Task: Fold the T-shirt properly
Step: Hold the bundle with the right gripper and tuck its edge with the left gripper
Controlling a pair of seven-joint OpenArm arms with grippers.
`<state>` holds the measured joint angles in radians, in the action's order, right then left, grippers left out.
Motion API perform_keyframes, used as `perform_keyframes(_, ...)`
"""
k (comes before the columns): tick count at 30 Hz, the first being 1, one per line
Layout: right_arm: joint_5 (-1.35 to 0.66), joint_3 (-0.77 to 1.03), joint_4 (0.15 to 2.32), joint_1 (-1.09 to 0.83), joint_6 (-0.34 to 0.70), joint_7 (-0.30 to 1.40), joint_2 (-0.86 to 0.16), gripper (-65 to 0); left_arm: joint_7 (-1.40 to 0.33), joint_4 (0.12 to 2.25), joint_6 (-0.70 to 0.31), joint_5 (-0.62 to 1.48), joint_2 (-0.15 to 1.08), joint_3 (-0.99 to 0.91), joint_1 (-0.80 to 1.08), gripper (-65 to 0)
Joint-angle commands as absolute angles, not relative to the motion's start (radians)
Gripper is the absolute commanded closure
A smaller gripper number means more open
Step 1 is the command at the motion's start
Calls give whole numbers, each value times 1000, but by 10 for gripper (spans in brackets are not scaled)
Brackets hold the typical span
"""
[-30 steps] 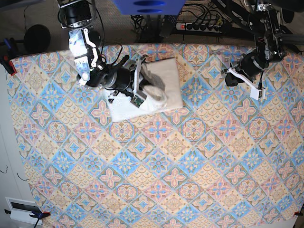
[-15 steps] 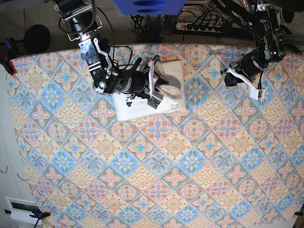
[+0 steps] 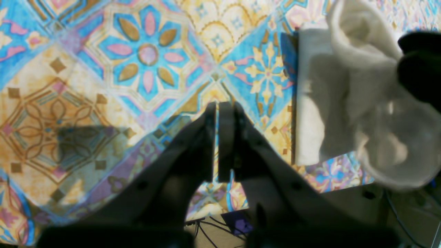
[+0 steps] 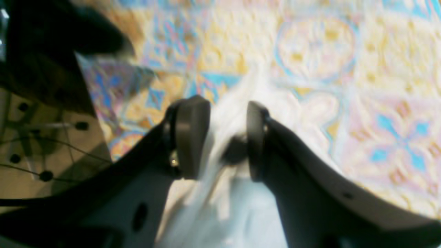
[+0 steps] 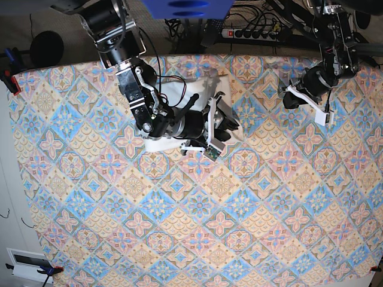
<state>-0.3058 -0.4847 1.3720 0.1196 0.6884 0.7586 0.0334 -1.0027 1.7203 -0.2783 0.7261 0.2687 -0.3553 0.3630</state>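
The T-shirt (image 5: 194, 89) is a white folded bundle at the back of the table, partly hidden under my right arm. My right gripper (image 5: 230, 122) hangs over its right edge. In the right wrist view that gripper (image 4: 227, 137) stands open, with loose, blurred white cloth (image 4: 234, 206) running between its fingers. My left gripper (image 5: 286, 95) is off to the right, apart from the shirt. The left wrist view shows it (image 3: 217, 106) shut on nothing above the patterned cloth, and the T-shirt (image 3: 327, 103) with a raised bunch of fabric at the right.
A patterned tablecloth (image 5: 239, 209) covers the whole table. Behind the far edge lie a power strip (image 5: 251, 33), cables and a blue object (image 5: 185, 7). A clamp (image 5: 9, 78) holds the cloth at the left edge.
My right arm has swung to the right across the T-shirt, carrying cloth with it, and its jaws have opened. The left arm has not moved.
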Motion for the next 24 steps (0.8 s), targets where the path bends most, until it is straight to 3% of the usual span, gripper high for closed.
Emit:
perform_keyframes(1,-320,-484,1374,143,698,742,36,-211,-989,1736,-283,742,280,-360,360,-1)
perform_keyframes(12,-320,-466,1429,139,698,737,27,-207,-989,1744,-285,745,289,-292,377,-1)
perform_keyframes(24,-252,-219,1432,189,698,736,-35,-201,-989,1873,-285,740,303,-31,421,-1)
